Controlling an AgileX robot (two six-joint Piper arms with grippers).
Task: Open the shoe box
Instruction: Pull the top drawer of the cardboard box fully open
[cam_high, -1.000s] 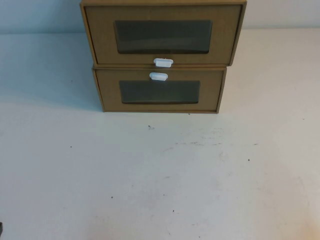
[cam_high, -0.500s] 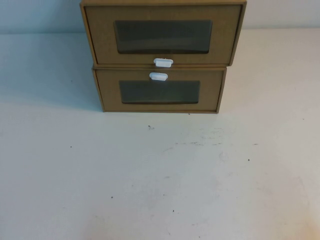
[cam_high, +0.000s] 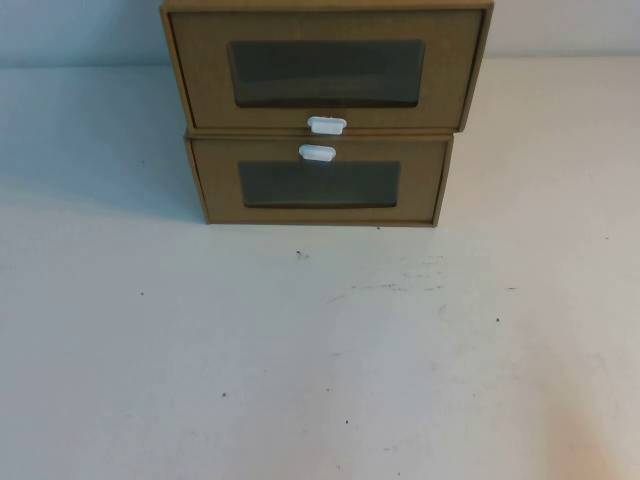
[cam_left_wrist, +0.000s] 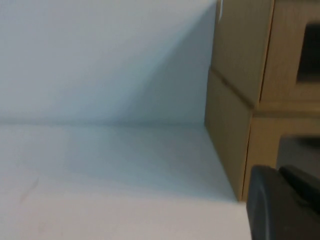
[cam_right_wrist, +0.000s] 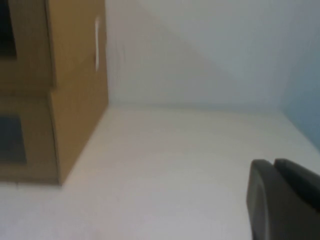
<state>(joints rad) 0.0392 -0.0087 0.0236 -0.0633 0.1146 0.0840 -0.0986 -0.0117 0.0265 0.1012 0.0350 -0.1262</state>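
**Reporter:** Cardboard shoe boxes (cam_high: 400, 120), where?
**Photographer:** Stacked and closed, far centre of the white bench (cam_high: 300, 370).
**Reporter:** Grippers?
**Photographer:** Left gripper (cam_left_wrist: 280, 200) well in front of the stack and off to its left, grip impossible to tell. Right gripper (cam_right_wrist: 277, 195) off to the right, jaws clenched.

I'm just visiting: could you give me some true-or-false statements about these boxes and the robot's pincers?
1. The upper box sits stacked on the lower box. True.
2. Both boxes are closed. True.
3. Their handles are black. False: the upper handle and lower handle are white.
4. A pincer grips a handle. False: the left pincer sits left of the boxes, the right pincer, shut, right of them, both touching nothing.
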